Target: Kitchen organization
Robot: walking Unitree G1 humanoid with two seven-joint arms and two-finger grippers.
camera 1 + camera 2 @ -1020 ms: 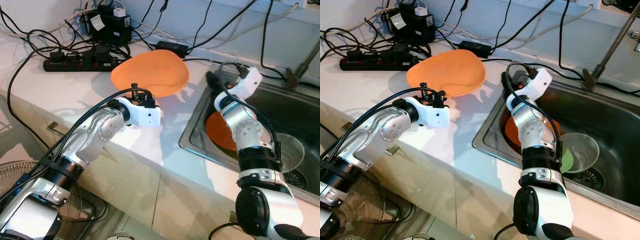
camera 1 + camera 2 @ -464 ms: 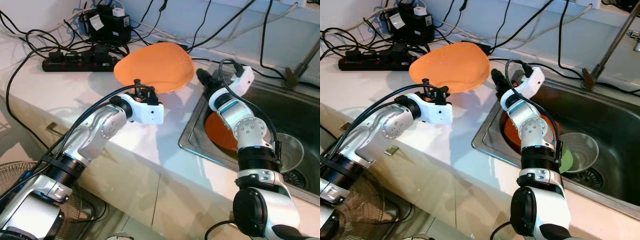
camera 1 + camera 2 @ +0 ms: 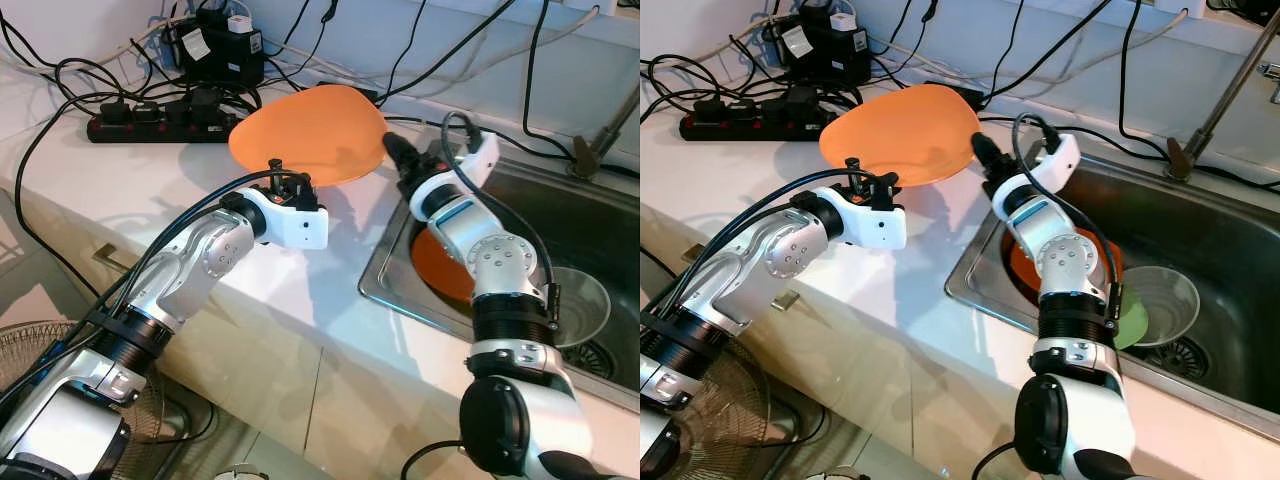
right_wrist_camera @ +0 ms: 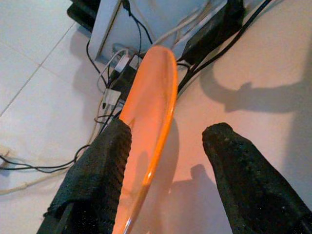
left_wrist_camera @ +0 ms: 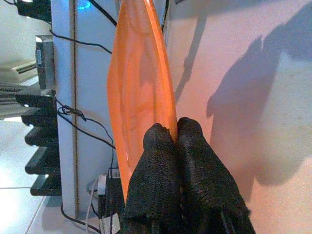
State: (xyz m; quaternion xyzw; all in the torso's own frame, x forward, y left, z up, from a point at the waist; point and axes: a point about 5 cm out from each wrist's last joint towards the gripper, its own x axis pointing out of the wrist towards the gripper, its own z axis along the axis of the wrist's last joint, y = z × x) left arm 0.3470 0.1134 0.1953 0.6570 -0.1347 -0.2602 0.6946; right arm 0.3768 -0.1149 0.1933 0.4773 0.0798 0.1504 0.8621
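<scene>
An orange plate [image 3: 310,130] hangs tilted above the white counter [image 3: 120,190], its far edge raised. My left gripper [image 5: 176,129] is shut on the plate's near rim, seen from the head at the left gripper [image 3: 284,182]. My right gripper [image 4: 168,131] is open, with one finger on each side of the plate's right rim [image 4: 151,92]; in the left eye view the right gripper [image 3: 392,152] sits just at the plate's right edge. A second orange plate [image 3: 440,265] lies in the steel sink [image 3: 600,215].
A clear bowl [image 3: 585,300] and something green [image 3: 1130,320] lie in the sink beside the second plate. A black power strip [image 3: 150,128] with tangled cables sits at the counter's back left. The faucet [image 3: 600,140] rises at the back right. A fan [image 3: 30,350] stands on the floor at the left.
The left gripper still holds the orange plate tilted up off the counter. The right gripper has swung left from over the sink to the plate's right rim.
</scene>
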